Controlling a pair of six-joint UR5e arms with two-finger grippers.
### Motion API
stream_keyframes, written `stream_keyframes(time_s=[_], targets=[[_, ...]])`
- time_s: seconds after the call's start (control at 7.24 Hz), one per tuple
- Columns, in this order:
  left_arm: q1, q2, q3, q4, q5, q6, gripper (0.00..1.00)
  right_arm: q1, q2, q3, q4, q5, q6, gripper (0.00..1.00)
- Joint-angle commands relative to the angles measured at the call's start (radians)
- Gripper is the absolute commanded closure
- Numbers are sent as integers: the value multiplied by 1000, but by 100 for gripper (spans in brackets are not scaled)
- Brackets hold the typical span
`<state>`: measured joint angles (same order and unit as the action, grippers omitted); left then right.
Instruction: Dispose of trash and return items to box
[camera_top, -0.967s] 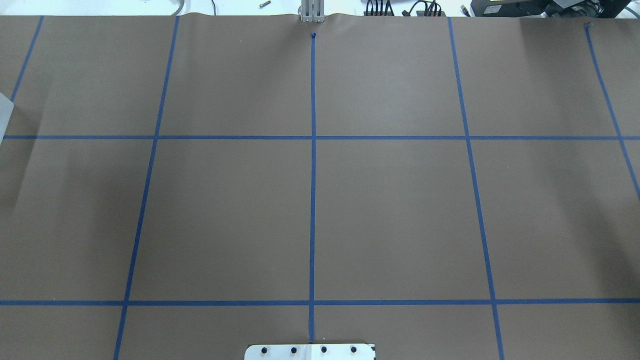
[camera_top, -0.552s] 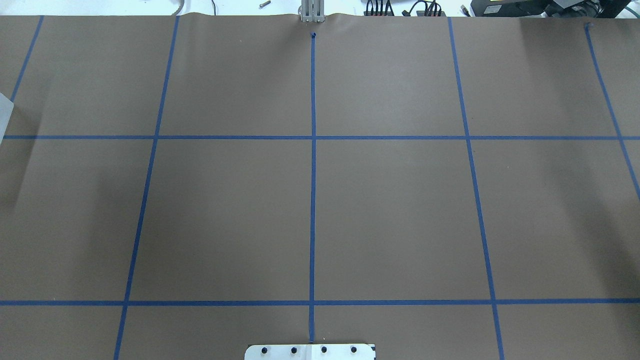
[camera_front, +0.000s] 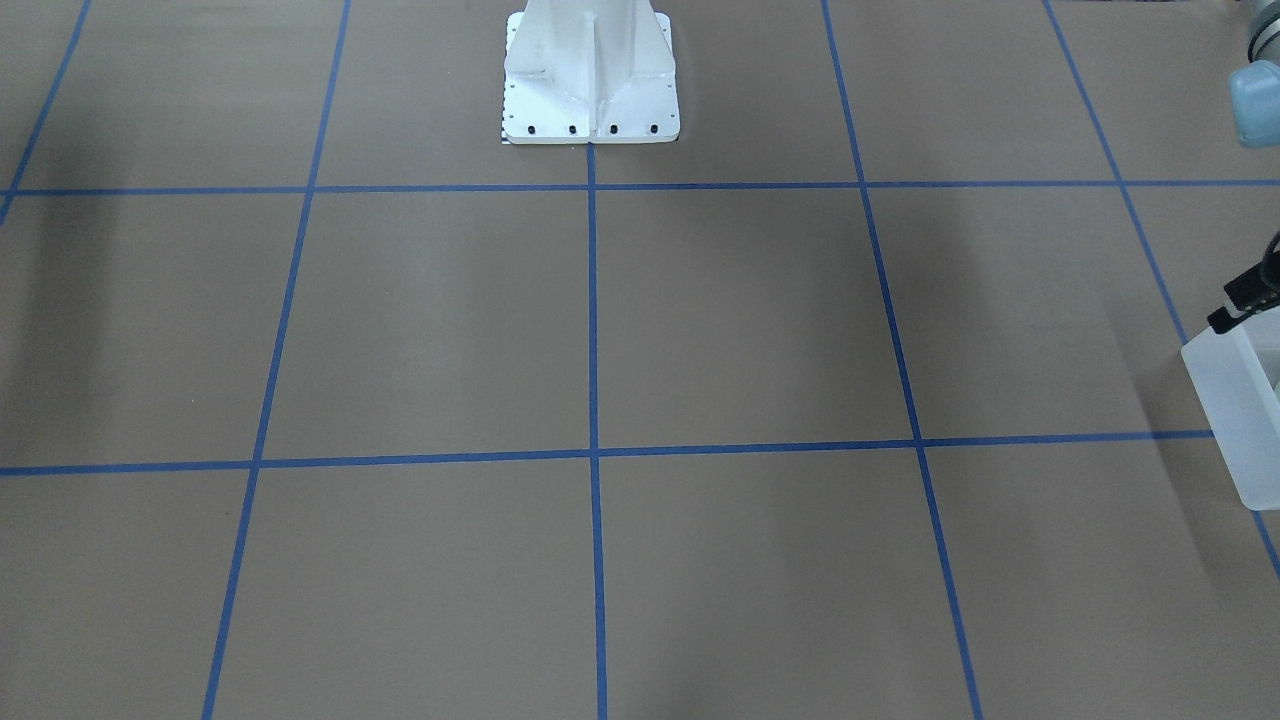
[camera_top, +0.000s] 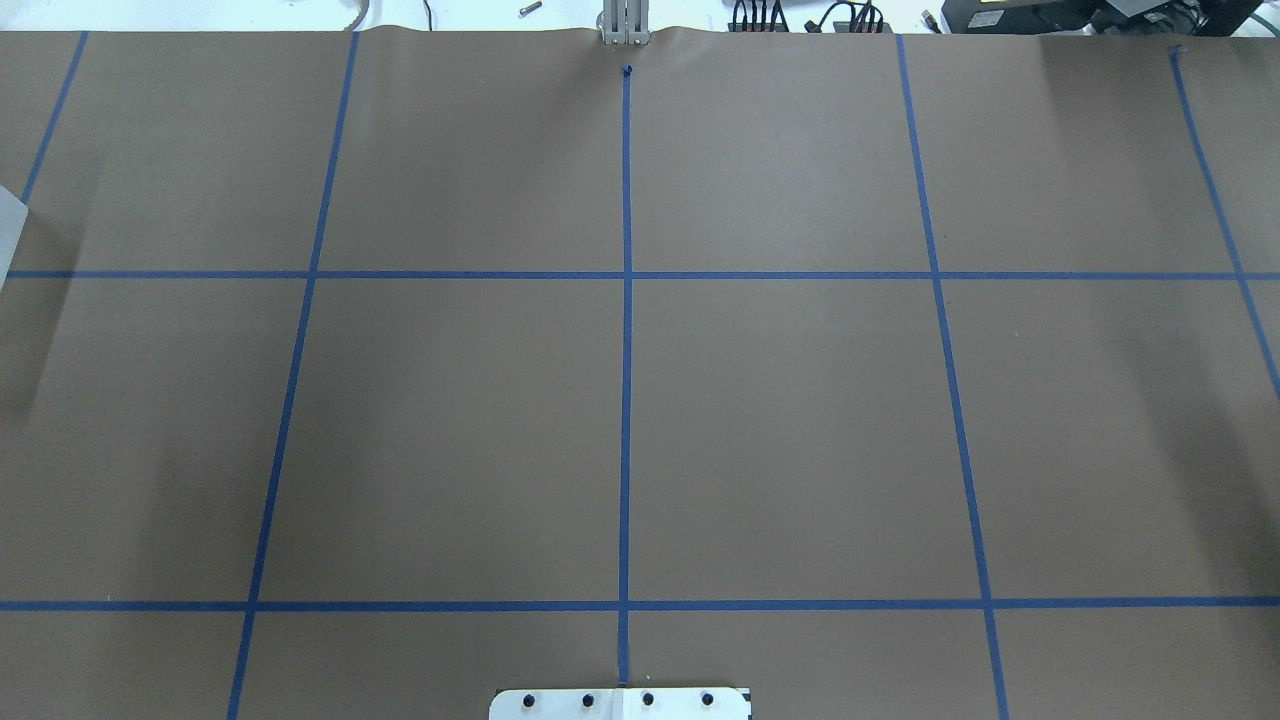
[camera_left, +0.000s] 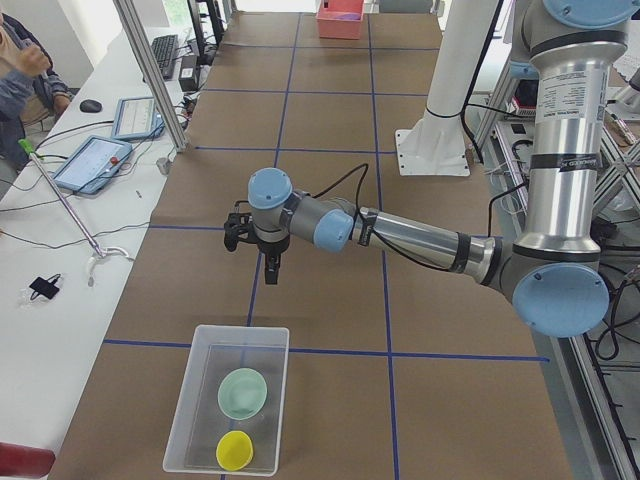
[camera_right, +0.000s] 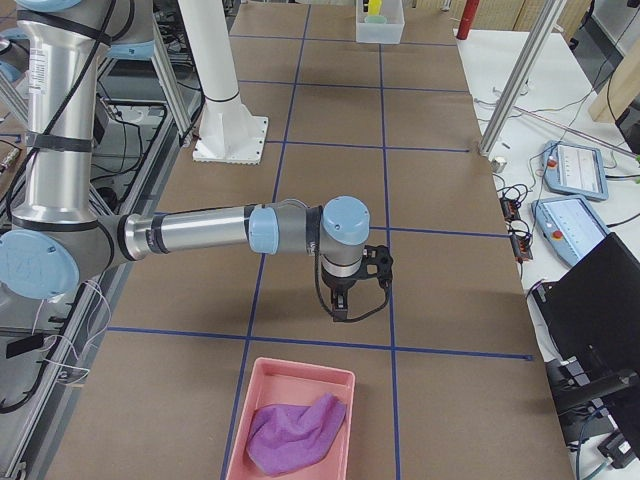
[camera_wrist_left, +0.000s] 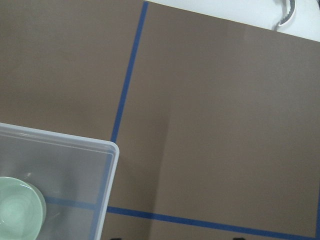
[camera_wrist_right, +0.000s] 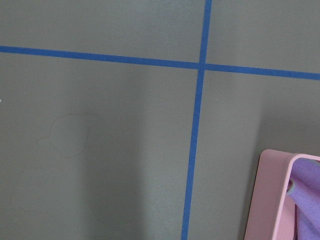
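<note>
The box (camera_left: 187, 400) is a frosted white bin at the table's left end. The mint-green bowl (camera_left: 243, 392) and the yellow cup (camera_left: 235, 451) stand inside it. The box (camera_wrist_left: 107, 170) and the bowl (camera_wrist_left: 17, 207) also show in the left wrist view. The box's side shows in the front view (camera_front: 1235, 400) and its corner in the overhead view (camera_top: 10, 230). My left gripper (camera_left: 272, 270) hangs above the table, just beyond the box. My right gripper (camera_right: 340, 310) hangs near the pink bin. Both grippers are open.
A pink bin (camera_right: 290, 375) with a purple cloth (camera_right: 295, 430) in it sits at the table's right end, and shows in the right wrist view (camera_wrist_right: 272, 200). The white robot base (camera_front: 590, 90) stands at the table's middle edge. Blue tape lines cross the brown table.
Nothing on the table has moved in the overhead view. Only the faint shadows at the left and right sides have shifted a little.
</note>
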<state>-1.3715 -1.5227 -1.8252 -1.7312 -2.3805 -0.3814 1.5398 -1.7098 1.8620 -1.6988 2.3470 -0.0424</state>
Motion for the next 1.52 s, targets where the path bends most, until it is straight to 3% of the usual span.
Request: stream_keyframes(time_s=[0.0, 0.28, 0.41, 0.69, 0.97, 1.38], targets=[[-15, 102, -54, 4, 39, 128, 1, 2, -7, 6, 1, -11, -1, 0], [-17, 162, -69, -16, 130, 244, 1, 5, -8, 42, 1, -18, 1, 0], [-30, 159, -63, -15, 116, 243, 1, 6, -11, 63, 1, -17, -1, 0], [-105, 155, -51, -16, -43, 220, 1, 2, -5, 75, 1, -20, 6, 0], [-116, 107, 35, -33, -45, 226, 1, 3, -7, 74, -1, -18, 6, 0], [-118, 67, 87, -83, 7, 220, 1, 2, -8, 74, -1, -12, 3, 0]])
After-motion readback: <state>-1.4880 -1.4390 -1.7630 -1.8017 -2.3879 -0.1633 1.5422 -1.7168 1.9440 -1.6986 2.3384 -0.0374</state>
